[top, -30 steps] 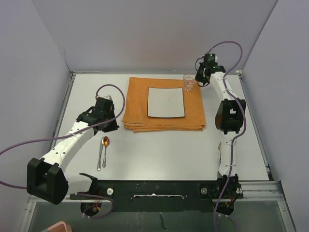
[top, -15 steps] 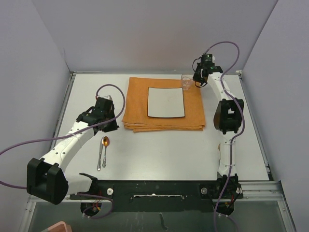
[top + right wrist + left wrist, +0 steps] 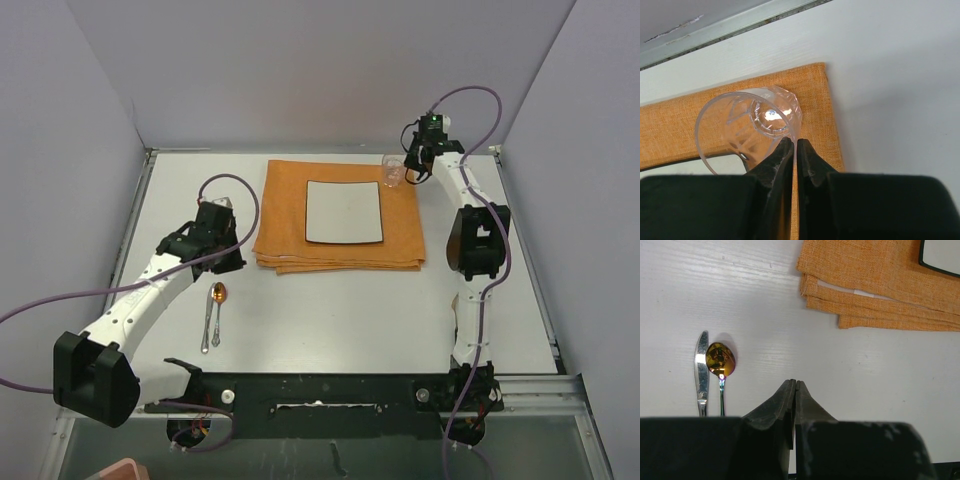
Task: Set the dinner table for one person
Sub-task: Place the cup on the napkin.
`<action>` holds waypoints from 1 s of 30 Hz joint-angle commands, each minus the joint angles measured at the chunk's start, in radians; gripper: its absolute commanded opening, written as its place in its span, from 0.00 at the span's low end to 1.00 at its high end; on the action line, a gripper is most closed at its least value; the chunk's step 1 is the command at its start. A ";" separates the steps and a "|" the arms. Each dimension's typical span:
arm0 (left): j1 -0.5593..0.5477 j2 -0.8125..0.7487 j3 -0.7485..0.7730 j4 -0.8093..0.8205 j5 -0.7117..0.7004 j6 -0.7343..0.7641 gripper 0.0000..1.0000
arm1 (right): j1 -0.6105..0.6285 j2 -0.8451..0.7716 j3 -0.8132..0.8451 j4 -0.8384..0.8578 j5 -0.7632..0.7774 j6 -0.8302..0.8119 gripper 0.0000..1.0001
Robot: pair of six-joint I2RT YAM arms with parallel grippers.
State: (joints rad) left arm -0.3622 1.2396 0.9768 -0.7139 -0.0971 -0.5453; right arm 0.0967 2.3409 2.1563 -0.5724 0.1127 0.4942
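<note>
On the white dinner table (image 3: 350, 310) lies a folded orange cloth (image 3: 340, 250) with a square white plate (image 3: 344, 211) on it. My right gripper (image 3: 412, 170) is shut on the rim of a clear glass (image 3: 393, 171), (image 3: 747, 127), held at the cloth's far right corner. In the right wrist view the glass wall sits pinched between the fingertips (image 3: 785, 150). A gold-bowled spoon (image 3: 219, 297), (image 3: 720, 360) and a silver knife (image 3: 208, 325), (image 3: 701, 370) lie side by side left of the cloth. My left gripper (image 3: 794, 384) is shut with nothing in it, hovering near them.
Grey walls enclose the table on three sides, with a metal rail (image 3: 735, 27) along the far edge. The black mounting bar (image 3: 320, 390) spans the near edge. A pink object (image 3: 115, 468) shows at the bottom left, below the table.
My right gripper shifted slightly with the glass around the cloth's far right corner, first a little left, then a little right. The left arm stayed still.
</note>
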 commanded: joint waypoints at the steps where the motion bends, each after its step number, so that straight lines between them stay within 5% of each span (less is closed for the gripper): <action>1: -0.009 -0.039 0.015 0.008 -0.006 0.002 0.00 | -0.010 -0.103 -0.019 0.072 0.033 -0.011 0.00; 30: -0.035 -0.047 0.011 -0.010 -0.018 -0.002 0.00 | -0.015 -0.044 0.042 0.106 0.008 -0.042 0.00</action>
State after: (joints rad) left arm -0.3920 1.2266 0.9768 -0.7330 -0.1009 -0.5457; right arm 0.0910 2.3318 2.1380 -0.5243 0.1207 0.4633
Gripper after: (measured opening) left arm 0.007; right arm 0.042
